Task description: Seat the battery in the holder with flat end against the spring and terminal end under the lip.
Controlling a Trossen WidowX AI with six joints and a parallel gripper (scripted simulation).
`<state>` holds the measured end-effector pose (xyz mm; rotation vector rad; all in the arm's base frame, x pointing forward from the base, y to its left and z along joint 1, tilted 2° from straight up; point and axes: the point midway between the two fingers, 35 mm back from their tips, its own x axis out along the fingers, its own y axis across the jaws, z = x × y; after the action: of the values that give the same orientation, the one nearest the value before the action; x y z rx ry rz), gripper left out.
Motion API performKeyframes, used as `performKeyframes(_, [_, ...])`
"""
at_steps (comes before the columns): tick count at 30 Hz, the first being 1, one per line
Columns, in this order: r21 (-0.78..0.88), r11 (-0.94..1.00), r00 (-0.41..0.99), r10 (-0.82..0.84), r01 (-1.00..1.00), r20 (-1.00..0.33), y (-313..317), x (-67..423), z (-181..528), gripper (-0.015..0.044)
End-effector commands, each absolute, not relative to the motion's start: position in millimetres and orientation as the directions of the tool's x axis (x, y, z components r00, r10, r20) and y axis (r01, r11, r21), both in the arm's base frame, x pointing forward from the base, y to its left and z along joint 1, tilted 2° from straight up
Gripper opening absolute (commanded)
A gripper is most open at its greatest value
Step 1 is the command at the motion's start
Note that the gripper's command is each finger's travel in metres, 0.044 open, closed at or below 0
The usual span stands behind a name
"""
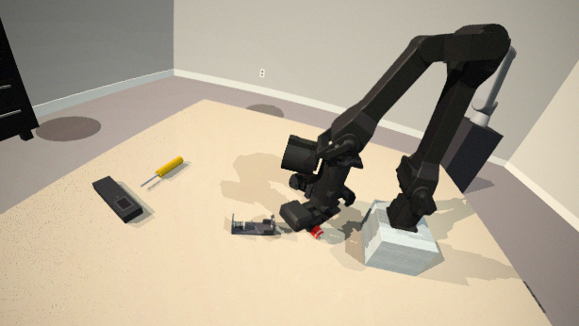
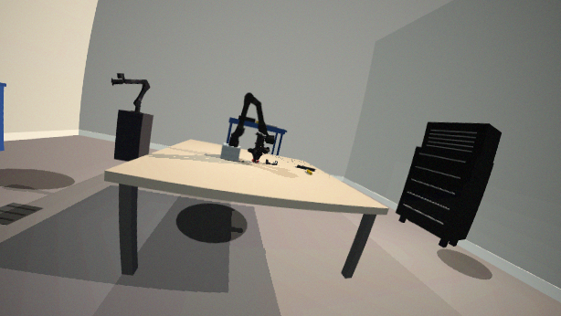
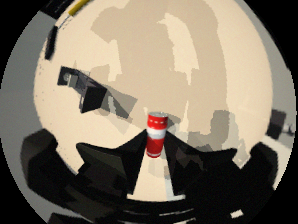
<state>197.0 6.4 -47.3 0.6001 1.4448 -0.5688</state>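
Observation:
The red and white battery (image 1: 317, 231) (image 3: 154, 135) lies on the table top, just right of the dark holder (image 1: 252, 227) (image 3: 83, 90). My gripper (image 1: 313, 226) (image 3: 154, 132) (image 2: 257, 159) is down at the table, its two fingers set on either side of the battery's near end and closed against it. Most of the battery is hidden by the gripper in the top view; only its red end shows. The holder is empty, with its spring at the left end. In the wrist view the holder sits up and to the left of the battery.
A black remote-like box (image 1: 117, 199) and a yellow-handled screwdriver (image 1: 165, 170) lie at the left of the table. The arm's grey base block (image 1: 398, 240) stands right of the battery. A black tool chest (image 2: 449, 178) and a second arm on a pedestal (image 2: 132, 132) stand off the table.

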Motion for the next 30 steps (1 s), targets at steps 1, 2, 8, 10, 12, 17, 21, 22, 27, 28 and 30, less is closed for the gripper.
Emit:
performKeyframes(1, [0.035, 0.728, 0.045, 0.006, 0.685, -0.999, 7, 196, -48, 0.0082])
performKeyframes(2, [0.036, 0.728, 0.045, 0.006, 0.685, -0.999, 7, 196, -48, 0.0082])
performKeyframes(8, [0.036, 0.728, 0.046, 0.006, 0.685, -0.999, 7, 197, -18, 0.0082])
performKeyframes(10, [0.036, 0.728, 0.046, 0.006, 0.685, -0.999, 7, 196, -6, 0.0082])
performKeyframes(12, [0.036, 0.728, 0.046, 0.006, 0.685, -0.999, 7, 194, 1, 0.0082])
performKeyframes(17, [0.035, 0.746, 0.047, 0.006, 0.665, -0.999, 7, 198, 4, 0.0082])
performKeyframes(21, [0.031, 0.845, 0.049, 0.006, 0.534, -0.999, 12, 219, 12, 0.0082])
performKeyframes(22, [0.030, 0.867, 0.050, 0.006, 0.498, -0.999, 14, 225, 14, 0.0082])
performKeyframes(27, [0.022, 0.953, 0.054, 0.006, 0.301, -0.999, 21, 252, 23, 0.0082])
performKeyframes(28, [0.020, 0.966, 0.054, 0.006, 0.260, -0.998, 23, 258, 24, 0.0082])
performKeyframes(30, [0.017, 0.984, 0.056, 0.007, 0.175, -0.998, 27, 268, 27, 0.0082])
